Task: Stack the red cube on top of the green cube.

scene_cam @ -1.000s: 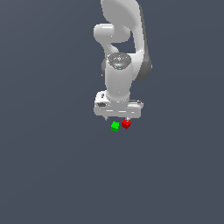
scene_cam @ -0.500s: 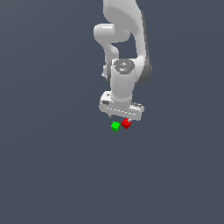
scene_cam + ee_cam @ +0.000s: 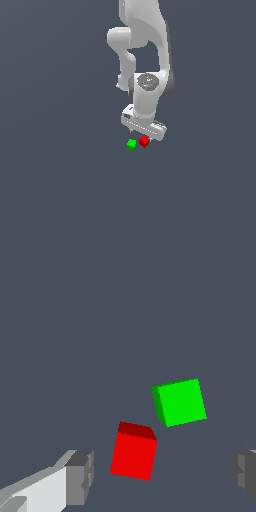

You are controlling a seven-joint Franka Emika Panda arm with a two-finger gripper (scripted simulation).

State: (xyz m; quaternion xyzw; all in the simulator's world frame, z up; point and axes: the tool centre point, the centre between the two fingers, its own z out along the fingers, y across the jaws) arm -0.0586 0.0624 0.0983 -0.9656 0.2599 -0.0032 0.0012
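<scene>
Grey floor (image 3: 60,190) w/ red cube (image 3: 133,452) btwn wide-open, empty gripper (image 3: 162,473) fingers, green cube (image 3: 181,402) just beside.

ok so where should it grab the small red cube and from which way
Probably from straight above, fingers closing on two opposite flat side faces of the small red cube. It sits flat beside, but apart from, the small green cube, so choose the pair whose finger paths miss green.

Bright red cube (image 3: 133,455), bright green cube (image 3: 182,402), white tool (image 3: 162,476), grey pads (image 3: 82,476).
</scene>
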